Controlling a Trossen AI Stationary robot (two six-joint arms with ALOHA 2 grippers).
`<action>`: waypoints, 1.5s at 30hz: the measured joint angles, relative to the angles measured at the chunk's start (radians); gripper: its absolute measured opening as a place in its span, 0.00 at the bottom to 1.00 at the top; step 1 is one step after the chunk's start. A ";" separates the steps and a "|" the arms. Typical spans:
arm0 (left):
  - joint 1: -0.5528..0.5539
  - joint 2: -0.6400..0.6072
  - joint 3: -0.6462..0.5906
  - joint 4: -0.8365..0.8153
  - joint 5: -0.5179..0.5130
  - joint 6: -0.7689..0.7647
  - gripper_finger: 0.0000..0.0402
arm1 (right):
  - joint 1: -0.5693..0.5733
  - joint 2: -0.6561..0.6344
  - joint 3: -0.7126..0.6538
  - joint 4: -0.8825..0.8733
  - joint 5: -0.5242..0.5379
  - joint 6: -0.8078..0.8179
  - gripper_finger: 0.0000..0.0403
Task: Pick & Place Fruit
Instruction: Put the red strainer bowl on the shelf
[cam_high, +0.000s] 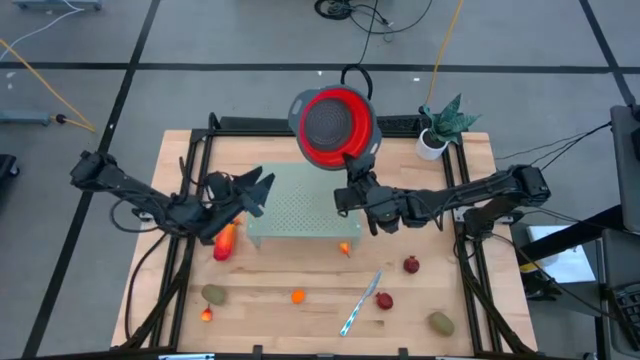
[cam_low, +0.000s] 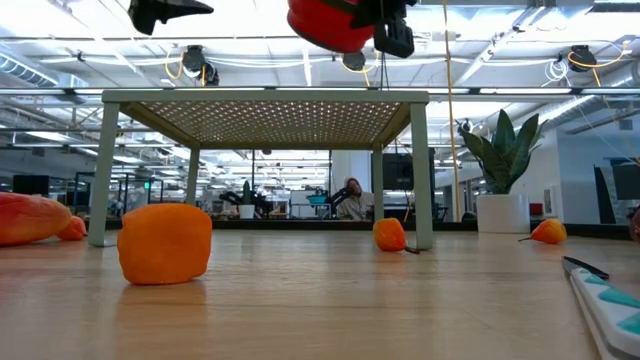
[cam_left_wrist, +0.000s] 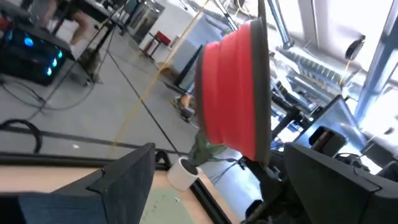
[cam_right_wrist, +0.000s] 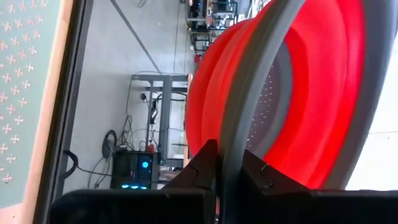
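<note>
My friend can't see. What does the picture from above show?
The right gripper holds a red bowl up over the table's far edge. The left gripper moves open by a green rack, with small fruit and a knife scattered nearer.

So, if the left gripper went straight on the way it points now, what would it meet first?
Probably the red collapsible bowl, which the right gripper holds by its grey rim. The left gripper is open above the pale green perforated stand; its wrist view shows the bowl straight ahead, though depth is unclear.
</note>
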 joint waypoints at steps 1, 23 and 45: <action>0.005 0.014 0.017 -0.003 0.000 0.020 0.87 | -0.001 0.001 0.000 -0.001 -0.001 -0.001 0.03; 0.036 0.428 0.550 -0.020 -0.281 0.592 0.87 | -0.024 0.000 -0.001 0.008 0.054 0.016 0.03; 0.072 0.482 0.606 0.001 -0.231 0.474 0.87 | -0.019 0.001 -0.052 0.072 -0.041 -0.109 0.03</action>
